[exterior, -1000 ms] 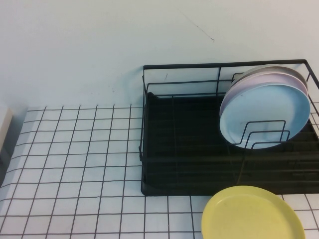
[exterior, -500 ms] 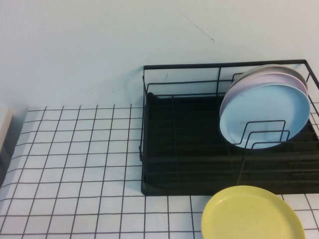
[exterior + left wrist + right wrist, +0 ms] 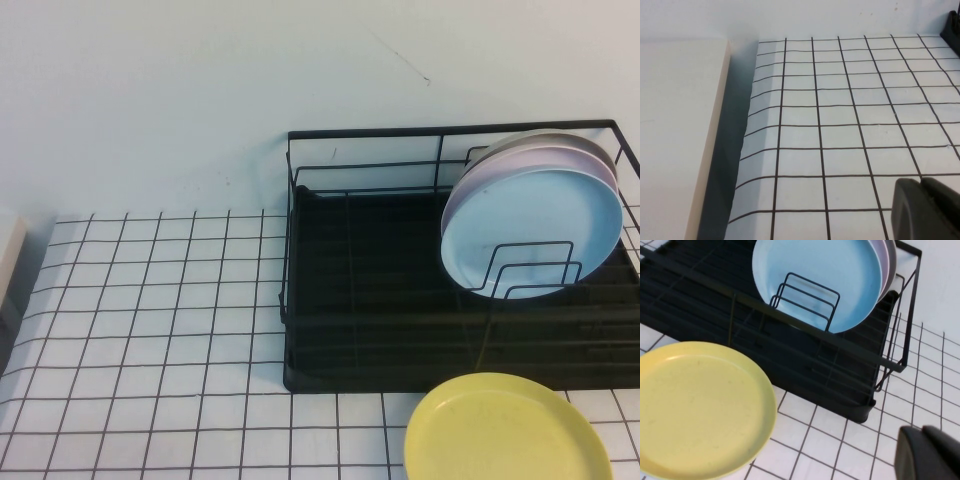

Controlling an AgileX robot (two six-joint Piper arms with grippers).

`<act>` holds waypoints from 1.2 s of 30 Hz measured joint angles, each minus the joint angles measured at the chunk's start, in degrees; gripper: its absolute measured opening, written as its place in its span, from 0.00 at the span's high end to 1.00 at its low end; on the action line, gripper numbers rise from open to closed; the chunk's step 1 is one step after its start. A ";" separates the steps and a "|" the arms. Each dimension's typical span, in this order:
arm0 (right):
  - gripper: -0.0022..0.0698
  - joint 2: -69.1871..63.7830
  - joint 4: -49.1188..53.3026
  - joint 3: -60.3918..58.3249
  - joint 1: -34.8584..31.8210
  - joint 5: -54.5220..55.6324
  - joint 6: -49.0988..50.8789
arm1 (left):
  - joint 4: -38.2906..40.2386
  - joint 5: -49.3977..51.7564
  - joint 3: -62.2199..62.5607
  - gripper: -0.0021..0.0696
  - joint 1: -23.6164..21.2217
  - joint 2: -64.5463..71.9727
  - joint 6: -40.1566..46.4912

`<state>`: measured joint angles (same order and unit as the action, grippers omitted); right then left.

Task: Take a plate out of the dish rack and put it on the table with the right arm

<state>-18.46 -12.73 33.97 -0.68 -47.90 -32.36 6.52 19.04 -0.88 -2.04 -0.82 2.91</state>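
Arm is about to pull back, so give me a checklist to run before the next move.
1. Yellow plate out of the dish rack: ok, lies in front of it.
2. Plate flat on the table: ok.
3. Right tool free of the plate: ok, shut, holding nothing, apart from it.
4. Light blue plate upright in the rack: ok.
5. Left tool parked over bare grid, away from the rack: ok.
6. Plate fully on the table: ok.
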 joint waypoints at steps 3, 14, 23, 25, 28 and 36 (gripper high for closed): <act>0.97 0.00 -0.14 -0.03 0.00 -0.72 0.00 | 0.00 0.00 0.00 0.98 0.00 0.00 0.00; 0.97 0.13 0.83 -2.59 0.00 5.22 1.96 | 0.00 0.00 0.00 0.98 0.00 0.00 0.00; 0.97 11.03 16.92 -20.73 0.00 19.10 23.44 | 0.00 0.00 0.00 0.98 0.00 0.00 0.00; 0.97 13.79 17.73 -24.86 0.00 20.96 24.61 | 0.00 0.00 0.00 0.98 0.00 0.00 0.00; 0.97 17.88 18.16 -30.46 0.00 22.33 25.10 | 0.00 0.00 0.00 0.98 0.00 0.00 0.00; 0.97 19.12 18.42 -34.97 0.00 26.81 23.82 | 0.00 0.00 0.00 0.98 0.00 0.00 0.00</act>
<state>0.66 5.69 -1.00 -0.68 -21.09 -8.54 6.52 19.04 -0.88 -2.04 -0.82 2.91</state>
